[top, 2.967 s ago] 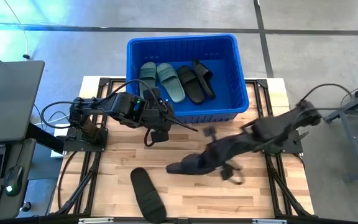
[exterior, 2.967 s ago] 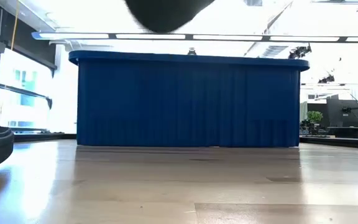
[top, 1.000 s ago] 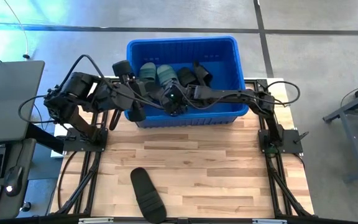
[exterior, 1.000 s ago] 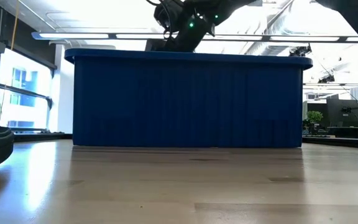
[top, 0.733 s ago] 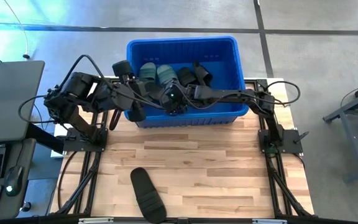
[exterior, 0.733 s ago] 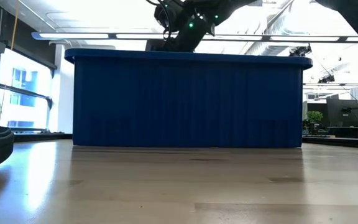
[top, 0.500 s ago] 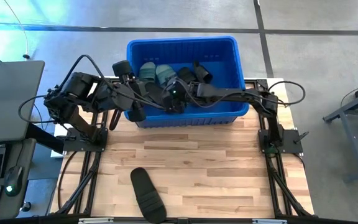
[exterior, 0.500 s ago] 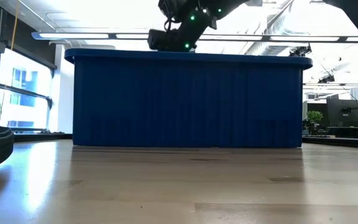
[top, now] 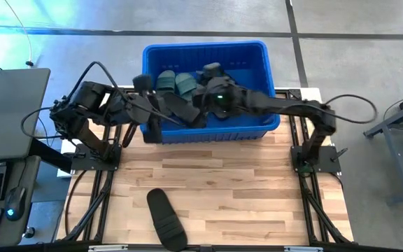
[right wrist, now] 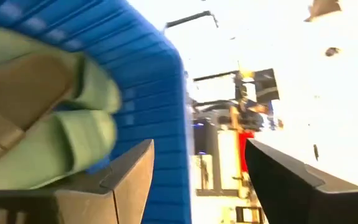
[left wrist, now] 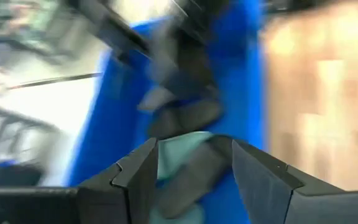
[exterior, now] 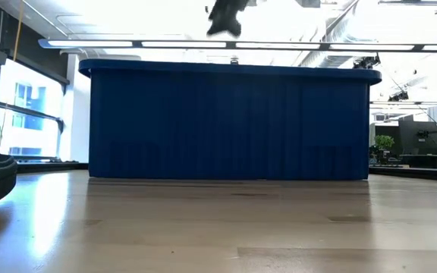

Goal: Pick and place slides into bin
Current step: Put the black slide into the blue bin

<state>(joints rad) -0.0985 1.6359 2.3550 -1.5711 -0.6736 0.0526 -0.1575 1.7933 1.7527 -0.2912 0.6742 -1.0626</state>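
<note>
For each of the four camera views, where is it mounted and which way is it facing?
High view: overhead, looking straight down on the bin, both arms, one black slide on the table.
Low view: table height, facing the bin wall.
Left wrist view: past its open fingers into the bin.
Right wrist view: past its open fingers at green slides.
All share the bin.

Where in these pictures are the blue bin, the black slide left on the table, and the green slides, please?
blue bin point(top: 257, 56): high view, on its far right rim corner.
black slide point(top: 165, 218): high view, on the middle of its sole, lying on the table.
green slides point(top: 175, 82): high view, between the pair, inside the bin.
</note>
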